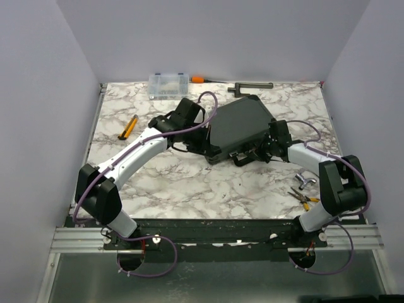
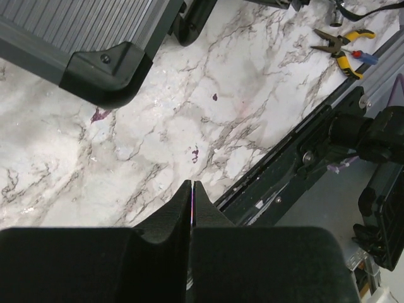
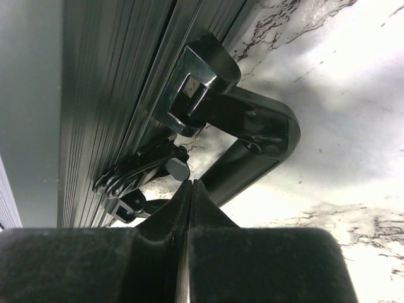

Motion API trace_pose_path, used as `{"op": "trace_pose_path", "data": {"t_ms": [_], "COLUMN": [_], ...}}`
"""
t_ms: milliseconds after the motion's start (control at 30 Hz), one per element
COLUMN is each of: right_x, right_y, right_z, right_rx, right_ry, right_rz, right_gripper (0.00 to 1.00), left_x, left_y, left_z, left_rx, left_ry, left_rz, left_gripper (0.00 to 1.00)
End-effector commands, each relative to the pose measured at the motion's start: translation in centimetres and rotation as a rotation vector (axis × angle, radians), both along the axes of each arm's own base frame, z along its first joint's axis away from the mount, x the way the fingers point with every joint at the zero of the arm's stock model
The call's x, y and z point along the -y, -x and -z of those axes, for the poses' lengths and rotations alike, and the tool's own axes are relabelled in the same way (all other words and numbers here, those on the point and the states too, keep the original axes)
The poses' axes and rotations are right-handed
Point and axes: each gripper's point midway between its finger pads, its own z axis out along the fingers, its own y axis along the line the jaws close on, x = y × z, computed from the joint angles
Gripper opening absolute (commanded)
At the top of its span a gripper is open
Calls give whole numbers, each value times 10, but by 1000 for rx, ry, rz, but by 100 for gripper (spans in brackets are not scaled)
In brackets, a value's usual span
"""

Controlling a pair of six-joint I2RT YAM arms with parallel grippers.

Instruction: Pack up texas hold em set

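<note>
The black briefcase (image 1: pixel 240 123) lies closed on the marble table (image 1: pixel 189 183). The left gripper (image 2: pixel 192 189), fingers pressed together on nothing, has the case's corner just ahead (bare table between). The right gripper (image 3: pixel 190 186), likewise closed and empty, has the handle (image 3: pixel 252 132) and a latch (image 3: pixel 142 170) right at its tips.

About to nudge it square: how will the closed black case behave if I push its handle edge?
The case lies flat and closed, so it probably slides on the smooth marble table rather than tipping. Its ribbed shell looks rigid, likely not flexing. The handle seems hinged, so it may swing before the case moves.
</note>
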Motion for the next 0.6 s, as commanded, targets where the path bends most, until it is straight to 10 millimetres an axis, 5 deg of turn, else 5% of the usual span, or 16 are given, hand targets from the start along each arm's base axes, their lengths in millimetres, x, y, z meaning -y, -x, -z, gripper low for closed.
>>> {"op": "trace_pose_path", "data": {"t_ms": [0,300,567], "right_x": [-6,-4,-5], "right_y": [-13,-14,-19], "right_z": [-5,-25,-12], "right_rx": [23,37,10], "right_ry": [-28,-23,-12], "right_rz": [-14,-7,0], "right_gripper": [1,1,1], "left_x": [-13,-14,-12], "left_y": [7,11,7], "left_z": [-2,-5,-10], "left_rx": [15,3,13], "left_ry": [-20,-9,-6], "left_rz": [-34,-48,-42], "left_gripper": [2,2,2]}}
